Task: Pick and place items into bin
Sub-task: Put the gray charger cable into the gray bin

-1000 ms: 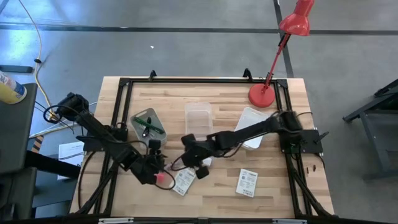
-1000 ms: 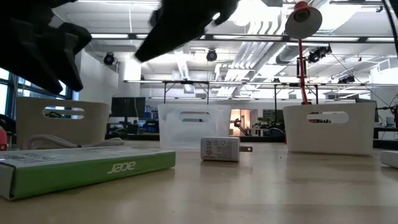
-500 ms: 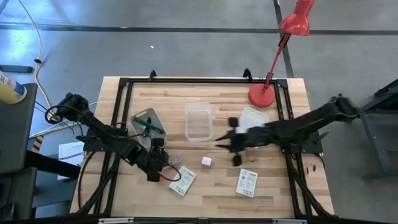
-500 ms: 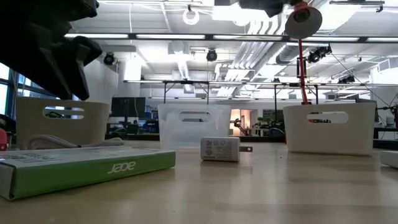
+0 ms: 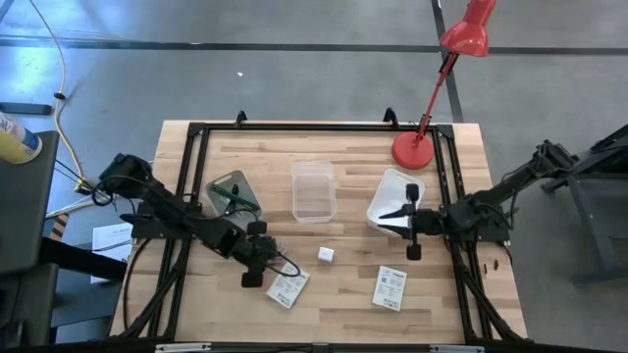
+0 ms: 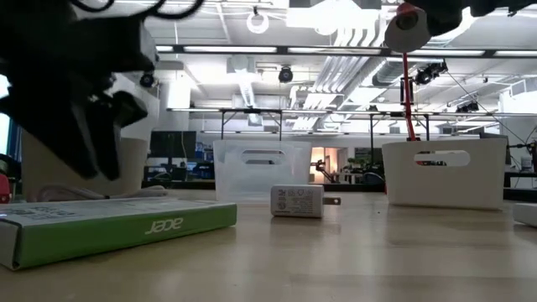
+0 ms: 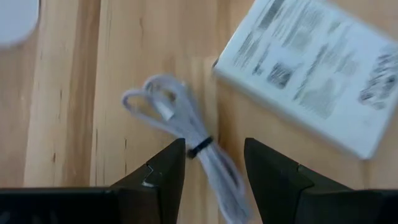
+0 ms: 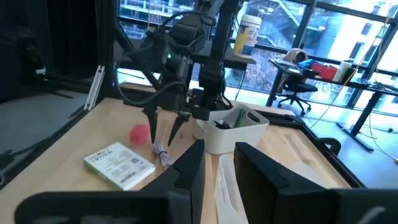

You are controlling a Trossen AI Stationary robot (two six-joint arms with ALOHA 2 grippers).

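Note:
My left gripper (image 5: 253, 263) (image 7: 214, 168) is open and points down near the table's near-left part. Its fingers stand on either side of the thin pale cable bundle (image 7: 186, 140) (image 8: 161, 152), which lies flat on the wood; I see no touch. The pink cube (image 8: 138, 132) sits beside it, hidden in the high view. A white printed packet (image 5: 289, 286) lies flat close by, and a second packet (image 5: 390, 287) farther right. The white cube (image 5: 326, 254) (image 6: 298, 201) stands on the table's middle. The green stick (image 5: 235, 199) rests in the grey bin (image 5: 221, 186). My right gripper (image 5: 404, 222) (image 8: 217, 162) is open at the white bin (image 5: 392, 184).
A clear bin (image 5: 314, 191) stands between the grey and white bins. A red desk lamp (image 5: 412, 149) has its base at the far right corner. A black frame (image 5: 196, 132) runs round the table. Bare wood lies along the near edge between the two packets.
My right arm has swept from the table's middle, by the white cube, toward the right edge and now hangs at the white bin. My left gripper has shifted a little toward the right, off the pink cube and over the cable. No item has moved.

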